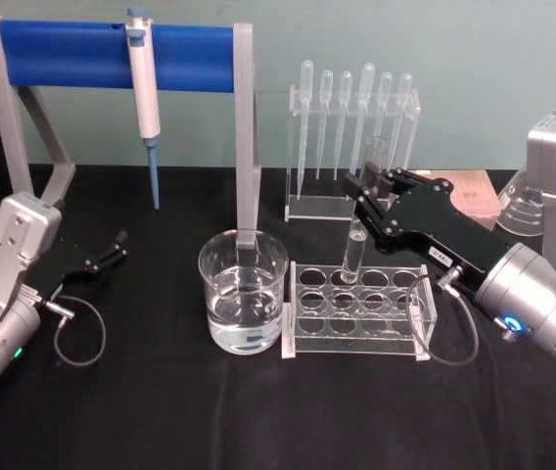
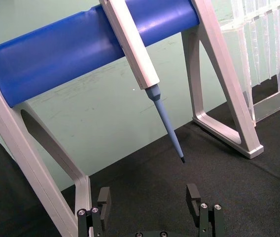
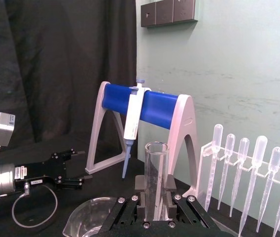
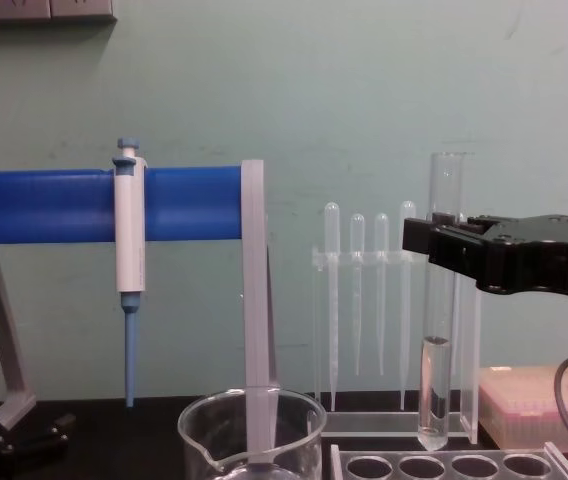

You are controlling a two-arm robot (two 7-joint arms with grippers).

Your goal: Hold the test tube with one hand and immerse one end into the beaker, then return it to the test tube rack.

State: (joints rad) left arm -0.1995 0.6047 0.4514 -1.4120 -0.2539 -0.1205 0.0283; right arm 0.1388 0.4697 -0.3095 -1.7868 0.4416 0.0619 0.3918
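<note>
Risk: test tube [image 1: 353, 253] hangs with its rounded end just above a back-row hole of the test tube rack [image 1: 356, 351]. If it's lowered off-centre, glass may hit the hole edge and chip or slip in the grip. Liquid shows in the tube's lower part and could spill if the tube tips.

R gripper [image 1: 368, 186] reaches in from the right, clamped on the tube's upper part; tube upright per chest view.

Beaker [image 1: 209, 284], part-filled, stands just L of rack, apart from tube.

L gripper [image 1: 110, 251] is parked far L by the table, fingers apart, empty.
</note>
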